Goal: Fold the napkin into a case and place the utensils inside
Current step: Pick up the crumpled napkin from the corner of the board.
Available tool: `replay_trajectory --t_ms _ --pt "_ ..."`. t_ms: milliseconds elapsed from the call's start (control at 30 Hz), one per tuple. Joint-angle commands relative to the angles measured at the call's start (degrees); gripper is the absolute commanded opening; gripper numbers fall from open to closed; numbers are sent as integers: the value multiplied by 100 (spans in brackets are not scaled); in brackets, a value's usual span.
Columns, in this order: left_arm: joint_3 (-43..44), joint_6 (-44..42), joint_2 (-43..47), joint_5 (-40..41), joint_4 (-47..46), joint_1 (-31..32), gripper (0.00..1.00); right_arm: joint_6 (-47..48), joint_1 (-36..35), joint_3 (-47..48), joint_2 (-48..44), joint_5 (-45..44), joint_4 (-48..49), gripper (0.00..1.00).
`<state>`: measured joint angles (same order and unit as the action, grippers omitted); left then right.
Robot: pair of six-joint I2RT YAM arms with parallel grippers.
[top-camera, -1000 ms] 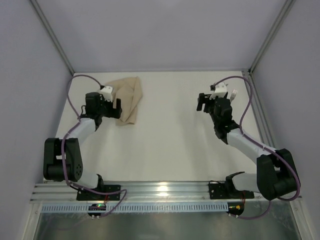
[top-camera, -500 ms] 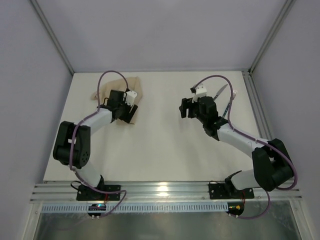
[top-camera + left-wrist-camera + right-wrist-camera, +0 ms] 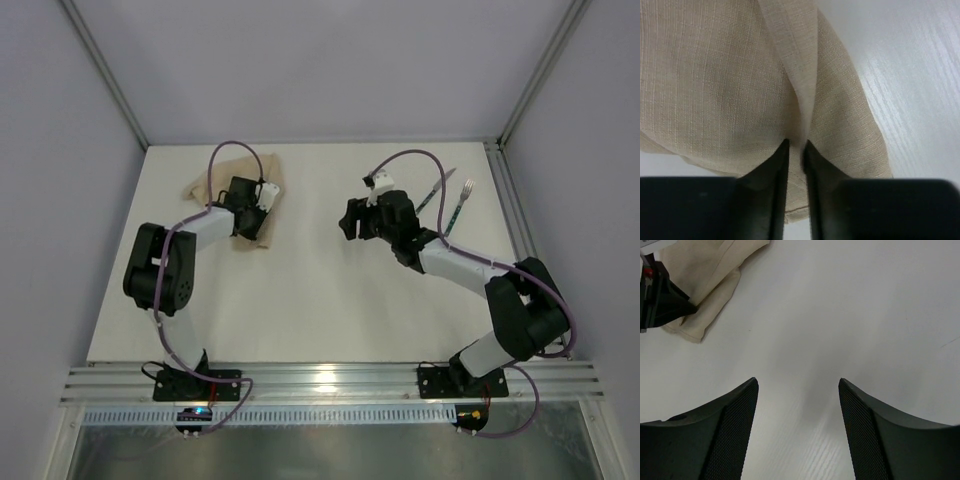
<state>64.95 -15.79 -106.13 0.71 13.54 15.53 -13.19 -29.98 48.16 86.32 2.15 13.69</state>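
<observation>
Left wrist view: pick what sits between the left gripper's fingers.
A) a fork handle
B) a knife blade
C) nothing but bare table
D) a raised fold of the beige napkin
D: the left gripper has its fingers drawn close together on a raised ridge of the napkin.

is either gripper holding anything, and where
The left gripper pinches the napkin by a raised fold near its edge. The right gripper is open and holds nothing.
</observation>
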Motion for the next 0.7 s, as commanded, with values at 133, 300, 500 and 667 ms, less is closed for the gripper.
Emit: replay_trajectory --t_ms 133,300,500,667 --pt "273 208 390 87 263 20 0 -518 -158 413 297 602 353 68" --pt "580 226 1109 149 728 -23 0 -562 -158 457 192 725 327 67" --pt "1967 392 1700 -834 2168 -1164 0 -544 -158 449 -221 690 195 66" --pt "3181 33 2122 -1055 3390 -1825 0 -465 -149 484 -528 620 2 66"
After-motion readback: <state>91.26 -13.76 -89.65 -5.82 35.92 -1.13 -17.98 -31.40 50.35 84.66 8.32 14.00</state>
